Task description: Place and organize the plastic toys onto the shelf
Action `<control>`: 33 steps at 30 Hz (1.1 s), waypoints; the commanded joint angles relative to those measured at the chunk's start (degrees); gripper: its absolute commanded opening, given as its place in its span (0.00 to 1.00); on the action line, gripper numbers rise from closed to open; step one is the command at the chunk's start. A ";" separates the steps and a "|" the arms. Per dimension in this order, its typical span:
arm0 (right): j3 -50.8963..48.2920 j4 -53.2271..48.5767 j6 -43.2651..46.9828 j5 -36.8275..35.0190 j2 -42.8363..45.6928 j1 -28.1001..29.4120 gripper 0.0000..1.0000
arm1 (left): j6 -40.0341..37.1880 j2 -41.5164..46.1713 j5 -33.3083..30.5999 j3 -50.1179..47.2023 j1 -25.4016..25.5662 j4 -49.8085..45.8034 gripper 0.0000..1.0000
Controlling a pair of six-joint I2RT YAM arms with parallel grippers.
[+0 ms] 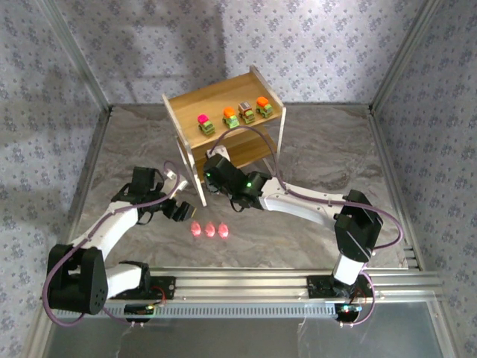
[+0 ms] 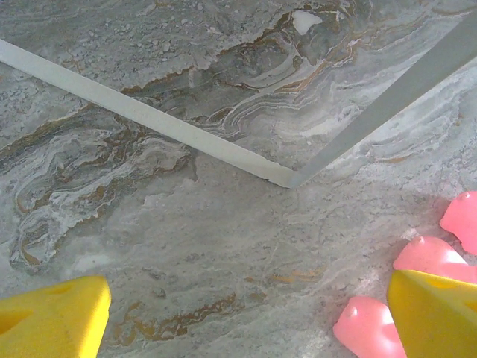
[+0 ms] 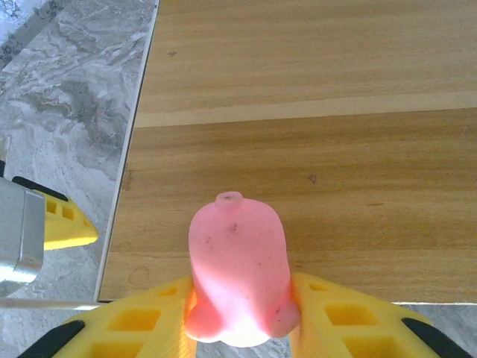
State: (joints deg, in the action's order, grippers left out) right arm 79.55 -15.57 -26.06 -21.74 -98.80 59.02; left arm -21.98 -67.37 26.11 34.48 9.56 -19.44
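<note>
Marbled table, wooden shelf, rounded pink figure

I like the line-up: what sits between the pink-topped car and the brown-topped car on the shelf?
An orange-topped car, on the shelf top, in the overhead view.

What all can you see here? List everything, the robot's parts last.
table: one, grey marbled, under everything.
shelf: one, light wood with white frame, far middle of the table.
cars: four, green-yellow with pink, orange or brown tops, in a row on the shelf's top tier.
loose figures: three, pink, in a row on the table in front of the shelf.
held figure: one, pink, at the front edge of the lower tier.
left gripper: one, yellow fingers, open, low over the table, left of the loose figures.
right gripper: one, yellow fingers, shut on the held figure.
</note>
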 commanded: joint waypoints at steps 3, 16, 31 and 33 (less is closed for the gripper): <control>2.41 0.97 1.02 -1.43 -0.73 0.34 0.37 | -0.17 0.88 0.96 -0.29 0.37 -0.33 0.96; 4.91 -1.54 0.67 -0.91 -3.87 -0.14 0.38 | -0.17 0.94 0.85 -0.38 0.39 -0.26 0.96; 7.61 -4.85 1.76 -2.67 -4.71 -0.46 0.40 | -0.25 1.13 0.83 -0.51 0.28 -0.25 0.95; 7.90 -5.23 1.74 -2.67 -4.99 -0.43 0.40 | -0.26 1.19 0.87 -0.55 0.28 -0.29 0.95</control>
State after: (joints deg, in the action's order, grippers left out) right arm 84.97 -18.74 -25.32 -23.20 -102.78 58.76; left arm -21.98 -67.18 26.11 34.37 9.54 -19.44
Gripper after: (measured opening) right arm 0.402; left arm 0.956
